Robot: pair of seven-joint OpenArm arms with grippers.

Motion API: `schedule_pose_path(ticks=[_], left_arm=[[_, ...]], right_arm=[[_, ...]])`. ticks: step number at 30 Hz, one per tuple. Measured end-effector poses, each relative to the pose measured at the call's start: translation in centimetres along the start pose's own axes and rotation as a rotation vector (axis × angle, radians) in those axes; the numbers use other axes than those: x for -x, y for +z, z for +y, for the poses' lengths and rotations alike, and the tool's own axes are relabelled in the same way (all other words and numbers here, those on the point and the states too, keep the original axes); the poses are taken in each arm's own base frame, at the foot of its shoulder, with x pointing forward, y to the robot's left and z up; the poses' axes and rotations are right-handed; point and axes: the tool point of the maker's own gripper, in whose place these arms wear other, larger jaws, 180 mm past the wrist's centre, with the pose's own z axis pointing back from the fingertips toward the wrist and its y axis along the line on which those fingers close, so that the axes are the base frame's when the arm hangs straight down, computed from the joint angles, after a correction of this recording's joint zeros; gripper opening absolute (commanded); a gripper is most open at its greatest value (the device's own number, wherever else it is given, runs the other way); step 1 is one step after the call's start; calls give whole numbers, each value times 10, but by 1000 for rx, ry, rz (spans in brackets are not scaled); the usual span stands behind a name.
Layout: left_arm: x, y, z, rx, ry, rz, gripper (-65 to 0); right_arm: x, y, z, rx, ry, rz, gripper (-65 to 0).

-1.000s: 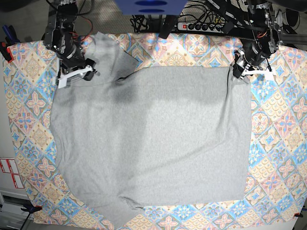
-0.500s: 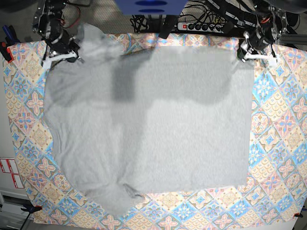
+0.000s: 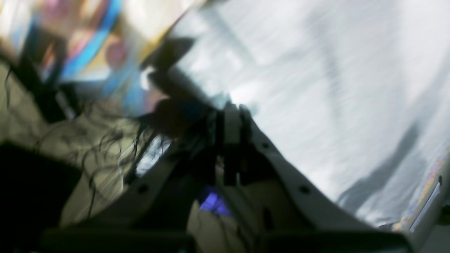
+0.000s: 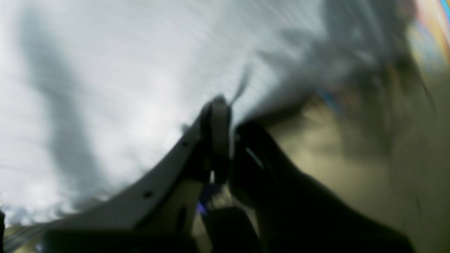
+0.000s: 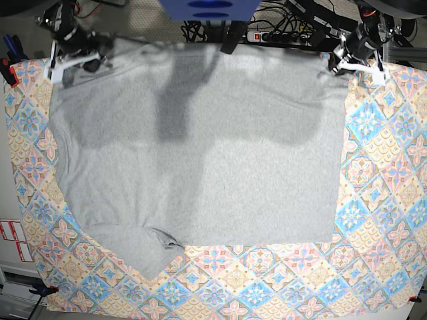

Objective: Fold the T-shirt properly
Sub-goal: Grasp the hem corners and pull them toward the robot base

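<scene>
The grey T-shirt [image 5: 200, 153] lies plain side up across the patterned table, its far edge pulled taut between both grippers. My left gripper [image 5: 347, 63] is at the far right corner, shut on the T-shirt's edge; in the left wrist view its closed fingertips [image 3: 232, 109] pinch grey cloth [image 3: 316, 88]. My right gripper [image 5: 67, 63] is at the far left corner, also shut on the shirt. The right wrist view is blurred but shows the fingers [image 4: 219, 105] together on fabric [image 4: 123, 88]. A sleeve [image 5: 143, 250] pokes out at the near left.
The colourful tile-patterned tablecloth [image 5: 380, 200] shows to the right of and in front of the shirt. Beyond the far edge lie a power strip with cables [image 5: 280, 37] and a blue block [image 5: 210, 8]. Red-and-white labels sit at the left edge.
Right gripper has closed on the shirt's far left part. Both grippers moved toward the table's far edge, dragging the whole shirt away from the near edge and stretching its far edge.
</scene>
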Motion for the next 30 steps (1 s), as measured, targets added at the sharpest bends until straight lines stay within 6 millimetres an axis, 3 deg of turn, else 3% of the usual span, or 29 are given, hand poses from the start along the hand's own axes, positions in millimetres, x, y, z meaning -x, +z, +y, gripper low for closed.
schedule_pose_path(ticks=[5,9,11,17,20,25,27,30], left_arm=[[-36,-7,-37,85,-28,-86,-650],[-63,-14,-62,140,-41,-143,-650],[-76,-15,-73,161,-48,-171,-650],[-116,-27,-107,212,-77,-247,-650],[-131,-43,-108,192,-64,-251,-650],[-141,-67,-107,178,-13,-232,-650],[-142,-75,-104,160,-1,-220,-650],[-149,-79,-109,165,6,-223,-629]], right_arm=[[-34,-10,22,-32,28,-64,-650],[-107,-23,71,-165,45,-245,-650],[-126,-25,82,-191,44,-288,-650],[-138,-60,79,-183,-35,-255,-650],[-148,-76,82,-205,-81,-255,-649],[-140,-102,75,-189,-145,-190,-646],[-139,-111,75,-189,-168,-174,-622],[-142,-116,77,-195,-180,-172,-537]])
